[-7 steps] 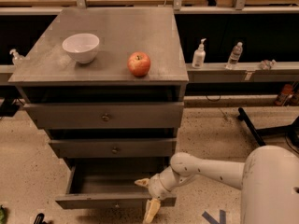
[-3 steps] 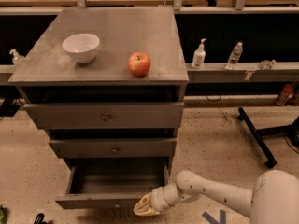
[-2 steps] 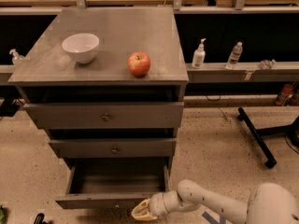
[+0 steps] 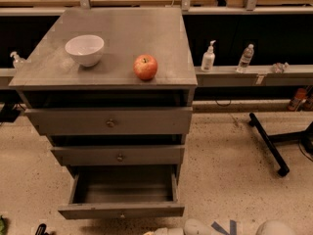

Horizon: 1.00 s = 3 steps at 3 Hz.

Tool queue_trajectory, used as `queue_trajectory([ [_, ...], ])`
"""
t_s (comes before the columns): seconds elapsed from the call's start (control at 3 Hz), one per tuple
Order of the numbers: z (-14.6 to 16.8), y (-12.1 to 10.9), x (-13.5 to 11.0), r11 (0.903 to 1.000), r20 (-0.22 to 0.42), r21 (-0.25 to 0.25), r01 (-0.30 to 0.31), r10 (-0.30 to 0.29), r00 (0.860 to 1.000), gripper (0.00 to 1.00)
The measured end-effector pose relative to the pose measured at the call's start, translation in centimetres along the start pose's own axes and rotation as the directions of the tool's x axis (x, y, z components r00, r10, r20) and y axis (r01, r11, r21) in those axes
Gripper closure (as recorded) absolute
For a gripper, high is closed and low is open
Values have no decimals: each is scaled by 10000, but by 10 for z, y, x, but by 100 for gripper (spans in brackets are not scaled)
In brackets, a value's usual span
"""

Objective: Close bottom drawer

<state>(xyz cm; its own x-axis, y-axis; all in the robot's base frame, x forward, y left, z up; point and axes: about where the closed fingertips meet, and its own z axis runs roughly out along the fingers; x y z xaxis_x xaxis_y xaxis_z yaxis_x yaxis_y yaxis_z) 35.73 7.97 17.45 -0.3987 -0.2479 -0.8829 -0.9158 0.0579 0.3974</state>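
The bottom drawer of the grey cabinet is pulled out toward me, and its box shows nothing inside. Its narrow front panel has a tiny central knob. The middle drawer and the top drawer are pushed in. My gripper sits at the very bottom edge of the view, just below and in front of the bottom drawer's front panel, right of its middle. Most of it is cut off by the frame edge. My white arm trails off to the right.
A white bowl and a red apple stand on the cabinet top. Bottles line a low shelf to the right. A black stand leg lies on the speckled floor at right.
My gripper and arm have dropped lower, from in front of the right part of the bottom drawer's front to below the panel. The drawer is still pulled out.
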Motion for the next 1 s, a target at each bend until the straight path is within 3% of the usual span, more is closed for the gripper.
queue_trajectory([
  [0.33,-2,-3,-4,10000,-34,26,73,-73,10000,100],
  [0.67,6,-16,-4,9989,501,396,264,-284,9983,100],
  [1.0,19,-47,-8,9838,1751,1571,864,-1138,9779,100],
])
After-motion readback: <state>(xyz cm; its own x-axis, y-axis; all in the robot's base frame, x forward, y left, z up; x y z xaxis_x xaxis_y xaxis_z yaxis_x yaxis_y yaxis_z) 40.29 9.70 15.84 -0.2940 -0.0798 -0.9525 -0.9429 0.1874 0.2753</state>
